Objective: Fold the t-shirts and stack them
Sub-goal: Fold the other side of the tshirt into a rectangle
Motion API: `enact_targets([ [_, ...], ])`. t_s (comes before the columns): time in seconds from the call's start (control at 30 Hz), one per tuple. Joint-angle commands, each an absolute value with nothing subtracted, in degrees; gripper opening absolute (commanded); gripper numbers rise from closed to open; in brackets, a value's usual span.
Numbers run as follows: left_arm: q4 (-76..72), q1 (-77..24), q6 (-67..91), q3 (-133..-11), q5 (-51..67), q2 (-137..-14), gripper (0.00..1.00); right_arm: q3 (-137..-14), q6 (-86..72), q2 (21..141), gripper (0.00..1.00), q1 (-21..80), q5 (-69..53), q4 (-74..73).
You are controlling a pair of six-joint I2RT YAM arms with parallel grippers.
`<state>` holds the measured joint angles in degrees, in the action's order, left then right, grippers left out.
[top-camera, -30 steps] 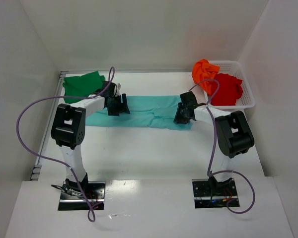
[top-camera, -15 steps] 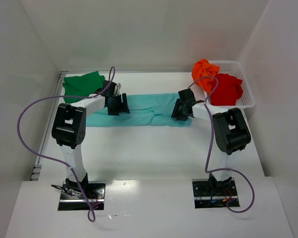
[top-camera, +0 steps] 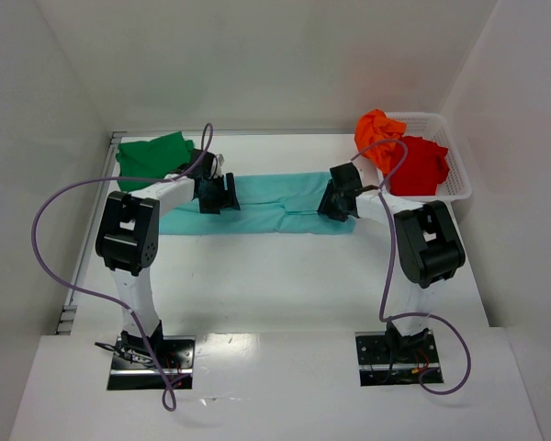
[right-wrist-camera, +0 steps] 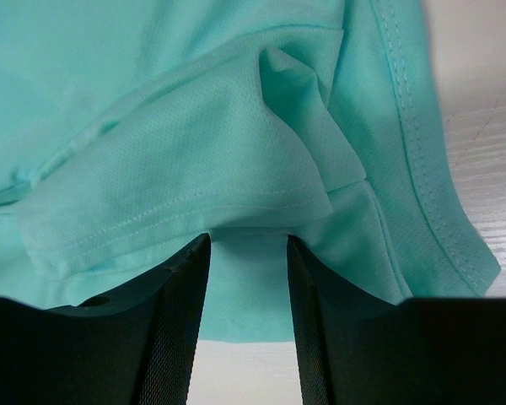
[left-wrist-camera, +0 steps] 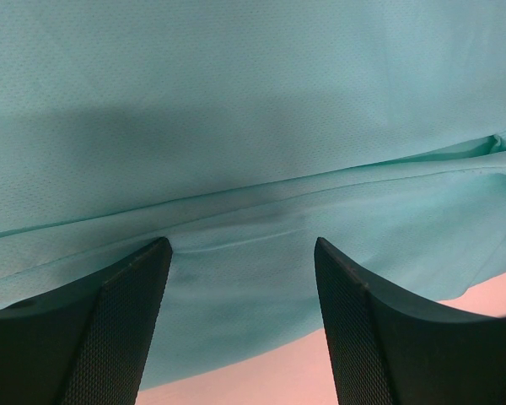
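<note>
Teal knit cloth is stretching as a long flat band across the middle of the frame in the top view: the light teal t-shirt is lying spread on the white table, its long sides already folded inward. Up close its fine mesh weave is showing a soft lengthwise crease, and at its right end a sleeve flap with a stitched hem is lying doubled over the body.

At the band's left end the left gripper is hovering low over the cloth. Its dark, textured fingers are standing wide apart with nothing between them. At the right end the right gripper is likewise standing parted, its fingers framing the sleeve hem's edge without pinching it.

The dark green t-shirt is sitting as a folded, squarish pile in the upper left of the table, just beyond the left arm's wrist. The bright orange t-shirt and the red t-shirt are lying crumpled, touching each other, in and over the white mesh basket at the upper right.

Bare white tabletop is running along the shirt's lower edge, between it and the arm bases. White walls are closing in the table's far edge and both sides. Purple cables are looping off each arm.
</note>
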<state>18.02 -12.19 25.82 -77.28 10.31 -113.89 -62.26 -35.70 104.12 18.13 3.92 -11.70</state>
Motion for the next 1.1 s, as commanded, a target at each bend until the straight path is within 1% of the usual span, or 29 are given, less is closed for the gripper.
enact_targets([
  [0.0, 20.4, -12.4, 25.0, -76.8, 8.4, -117.4, 0.77, -62.4, -37.8, 102.1, 0.48, 18.5, 5.4, -6.9],
  [0.47, 20.4, -12.4, 25.0, -76.8, 8.4, -117.9, 0.77, -62.9, -41.4, 105.5, 0.49, 18.5, 4.9, -4.6],
  [0.6, 20.4, -12.4, 25.0, -76.8, 8.4, -117.9, 0.77, -62.9, -42.0, 106.0, 0.33, 18.5, 4.9, -3.3],
  [0.63, 20.4, -12.4, 25.0, -76.8, 8.4, -117.9, 0.77, -63.5, -42.0, 106.5, 0.26, 18.5, 5.4, -3.3],
  [0.67, 20.4, -12.4, 25.0, -76.8, 8.4, -118.5, 0.77, -63.5, -42.0, 106.5, 0.23, 18.5, 5.4, -3.3],
  [0.7, 20.4, -12.4, 25.0, -76.8, 8.4, -118.5, 0.77, -64.1, -42.0, 107.2, 0.17, 18.5, 5.4, -3.3],
  [0.87, 20.4, -12.4, 24.5, -76.8, 8.4, -118.5, 0.77, -64.7, -42.5, 107.2, 0.08, 18.5, 6.5, -3.3],
  [1.07, 20.4, -12.4, 24.5, -76.8, 8.4, -118.5, 0.77, -69.5, -41.9, 108.8, 0.07, 18.5, 8.3, -3.9],
])
